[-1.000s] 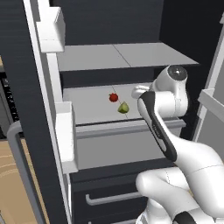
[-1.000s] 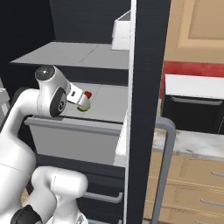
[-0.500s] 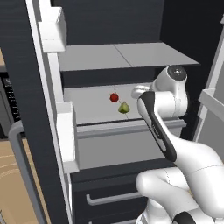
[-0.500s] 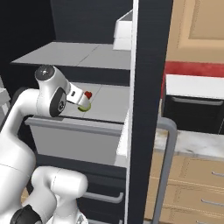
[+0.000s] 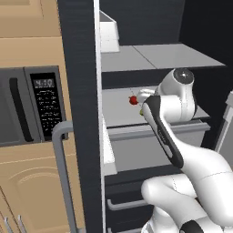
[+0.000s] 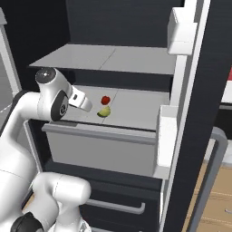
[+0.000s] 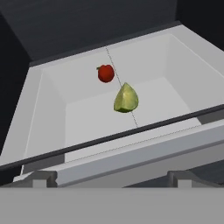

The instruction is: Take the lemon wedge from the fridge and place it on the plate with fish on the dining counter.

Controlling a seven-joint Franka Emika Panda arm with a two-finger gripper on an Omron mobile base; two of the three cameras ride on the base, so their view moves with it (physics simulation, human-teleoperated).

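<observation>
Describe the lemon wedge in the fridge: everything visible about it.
The lemon wedge is small and yellow-green, paler along one edge, with one rounded side and a pointed top. It looks matte and whole. It rests on the grey-white floor of the fridge compartment, near a seam line, just in front of a small red round fruit but apart from it. Nothing else touches it; the gripper's open fingertips are short of it.

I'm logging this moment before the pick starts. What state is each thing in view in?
fridge: door open, inside exposed.
lemon wedge: lying loose on the fridge shelf, not held.
small red fruit: resting on the same shelf just behind the wedge, apart from it.
end effector: open, empty, short of the shelf's front edge.
lower drawer: closed.
microwave: door shut.
</observation>
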